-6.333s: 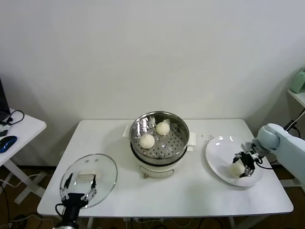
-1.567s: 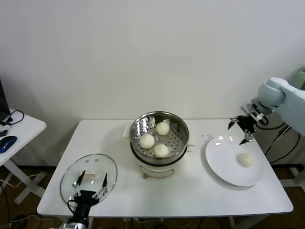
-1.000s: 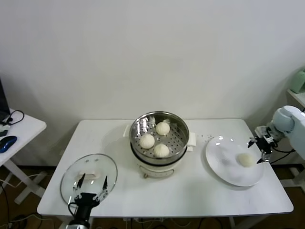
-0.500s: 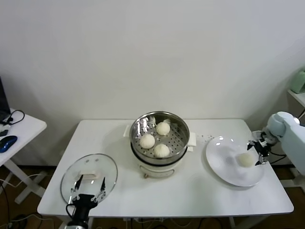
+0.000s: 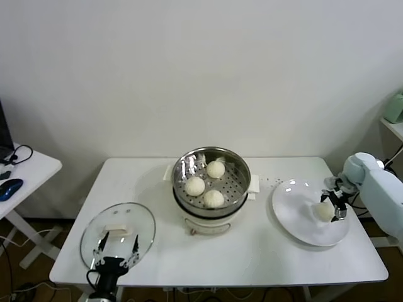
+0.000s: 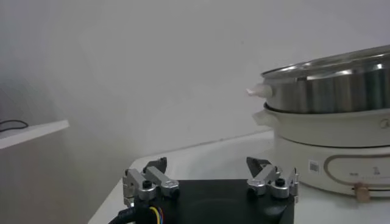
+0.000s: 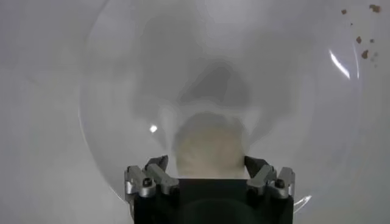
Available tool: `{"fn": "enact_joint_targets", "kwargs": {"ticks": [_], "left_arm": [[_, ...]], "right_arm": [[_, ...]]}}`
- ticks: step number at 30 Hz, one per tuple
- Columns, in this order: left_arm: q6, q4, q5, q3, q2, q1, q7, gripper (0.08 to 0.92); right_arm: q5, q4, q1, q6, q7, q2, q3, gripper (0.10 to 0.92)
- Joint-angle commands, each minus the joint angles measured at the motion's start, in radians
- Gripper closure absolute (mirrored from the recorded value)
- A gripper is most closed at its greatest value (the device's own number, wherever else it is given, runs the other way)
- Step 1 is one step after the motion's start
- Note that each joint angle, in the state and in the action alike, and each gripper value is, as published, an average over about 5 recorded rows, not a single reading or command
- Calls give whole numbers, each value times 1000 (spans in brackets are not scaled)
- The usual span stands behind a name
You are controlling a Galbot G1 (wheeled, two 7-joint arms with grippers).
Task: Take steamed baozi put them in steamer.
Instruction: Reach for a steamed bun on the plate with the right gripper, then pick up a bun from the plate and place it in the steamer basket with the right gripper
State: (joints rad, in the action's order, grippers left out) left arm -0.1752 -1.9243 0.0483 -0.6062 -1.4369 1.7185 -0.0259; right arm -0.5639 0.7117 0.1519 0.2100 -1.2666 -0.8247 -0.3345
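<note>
We observe the steamer (image 5: 211, 189) at the centre of the white desk (image 5: 252, 251), its steel pot seated on a cream-white base. Three steamed baozi sit on its perforated tray: one toward the rear (image 5: 215, 168), one toward the robot's left (image 5: 194, 186) and one toward the front (image 5: 213, 199). They lie near one another without touching.

A fourth baozi (image 5: 323, 211) rests on the white plate (image 5: 296, 217), which lies on the desk to the robot's right of the steamer, well apart from it. We find the right gripper (image 5: 332, 202) lowered over this plate with its fingers spread wide. In the right wrist view the baozi (image 7: 210, 146) sits just ahead of the gripper (image 7: 209, 176), centred between the two fingers, and the fingers stand to either side of it without closing on it. We cannot tell whether a fingertip touches the dough. The right gripper holds nothing.

The glass lid (image 5: 117, 234) lies flat on the desk's front corner on the robot's left. The left gripper (image 5: 115, 248) hovers at the near edge of this lid, parked. In the left wrist view its fingers (image 6: 147, 179) stand apart and empty, with the steamer (image 6: 332, 152) in sight beyond them.

A second desk (image 5: 28, 171) at the far left carries a blue mouse (image 5: 10, 187).
</note>
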Motion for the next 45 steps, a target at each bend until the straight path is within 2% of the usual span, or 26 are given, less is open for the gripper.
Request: {"fn": "enact_joint_targets", "kwargs": {"ticks": [1,11,17,20,26,30,37,45], "left_arm": [[0,4,5,3,-2,-3,-1,177],[-1,2,6,3,-2,0,-1,177],[-2,-1,8,4,-5,1,-1,177],[-2,-3,8,5,-5,-1,-1,177],[1,-10,4,11,-7,-7,-10,177],[-1,-12,2,18,-6,-11,-10,177],[-6,-23,-3,34,-6,-13,-10,177],[-4,-38,11,71,-6,-29,-4,177]], "right_arm": [[-33,-29,6,4,0,-23,27,204],[-26,-41,-3,3,1,-23,34,312],[92,-52,-60,-24,-1,-18,-24,333],[206,-47,-125,-54,-5,-8,-107,337],[567,-17,-362,-151,2,23,-410,346],[753,1,-531,-205,7,8,-614,361],[1093,57,-787,-302,41,-72,-935,363],[1409,161,-921,-379,110,-199,-1161,364]]}}
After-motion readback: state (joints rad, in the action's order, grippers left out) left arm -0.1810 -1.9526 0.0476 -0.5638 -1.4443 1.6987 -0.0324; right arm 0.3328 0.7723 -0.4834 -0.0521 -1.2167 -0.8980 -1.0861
